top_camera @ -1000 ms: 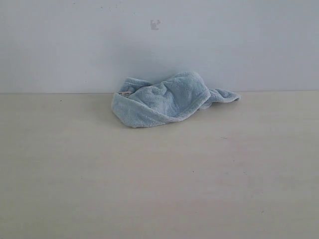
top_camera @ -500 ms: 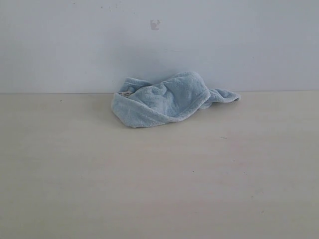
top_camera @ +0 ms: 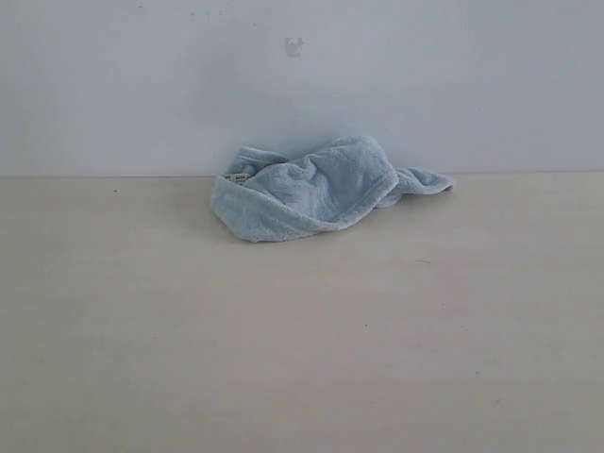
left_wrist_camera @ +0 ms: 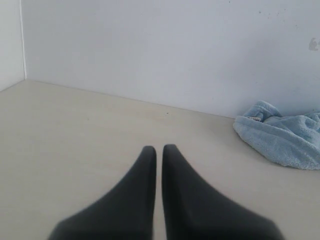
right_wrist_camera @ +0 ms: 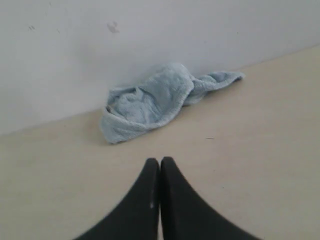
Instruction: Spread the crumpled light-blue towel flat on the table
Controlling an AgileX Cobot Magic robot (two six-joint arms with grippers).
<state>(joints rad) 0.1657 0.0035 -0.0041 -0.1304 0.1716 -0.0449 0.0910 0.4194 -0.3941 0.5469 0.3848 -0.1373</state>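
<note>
The light-blue towel (top_camera: 311, 192) lies crumpled in a heap at the back of the beige table (top_camera: 302, 340), against the white wall, with a small white label on its left side. It also shows as the towel (left_wrist_camera: 285, 135) in the left wrist view and the towel (right_wrist_camera: 155, 100) in the right wrist view. Neither gripper appears in the exterior view. My left gripper (left_wrist_camera: 159, 148) is shut and empty over bare tabletop, well short of the towel. My right gripper (right_wrist_camera: 159, 161) is shut and empty too, with the towel ahead of it.
A plain white wall (top_camera: 302, 85) runs along the table's far edge and carries a small grey mark (top_camera: 294, 46). In the left wrist view a wall corner (left_wrist_camera: 22, 45) stands at the table's far end. A few tiny dark specks dot the tabletop.
</note>
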